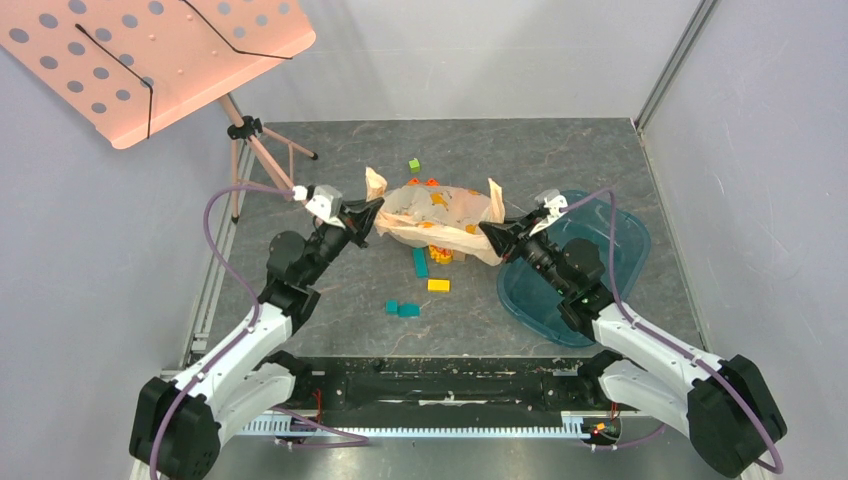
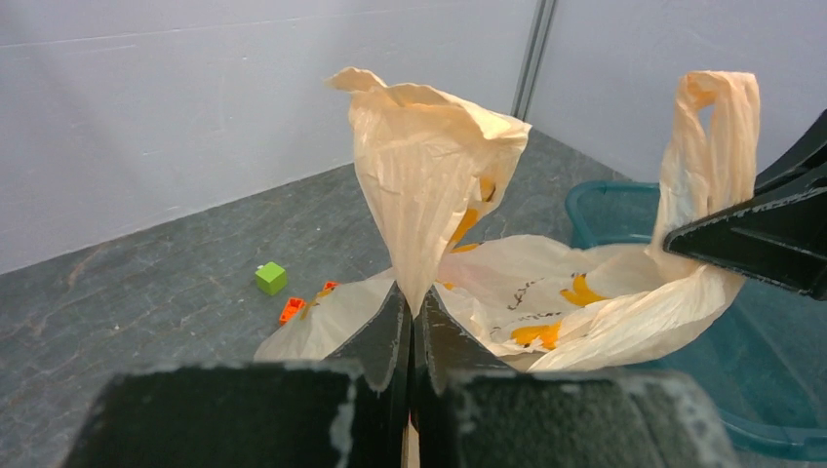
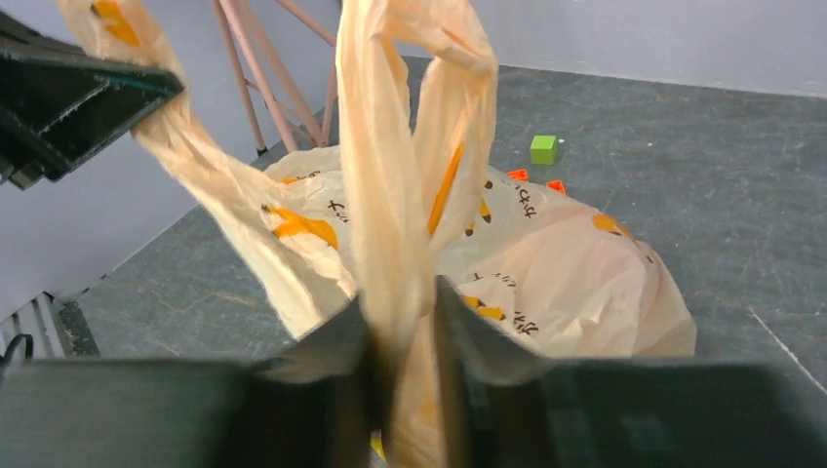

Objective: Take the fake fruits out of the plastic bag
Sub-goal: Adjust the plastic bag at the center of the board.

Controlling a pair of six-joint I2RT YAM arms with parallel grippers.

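The plastic bag (image 1: 440, 215) lies crumpled in the middle of the table, peach with orange marks. Both handles stand up. My left gripper (image 1: 372, 212) is at the bag's left end. In the left wrist view it (image 2: 412, 292) is shut on the left handle (image 2: 429, 175), pinched flat between the jaws. My right gripper (image 1: 490, 235) is at the bag's right end. In the right wrist view its jaws (image 3: 402, 302) stand a little apart, with the right handle (image 3: 390, 166) running up between them. The fake fruits are hidden inside the bag (image 3: 566, 263).
A teal transparent tray (image 1: 610, 250) sits right of the bag, under my right arm. Small blocks lie about: a green one (image 1: 413, 165) behind the bag, teal (image 1: 420, 262) and yellow (image 1: 438, 285) ones in front. A pink music stand (image 1: 150, 60) stands at the back left.
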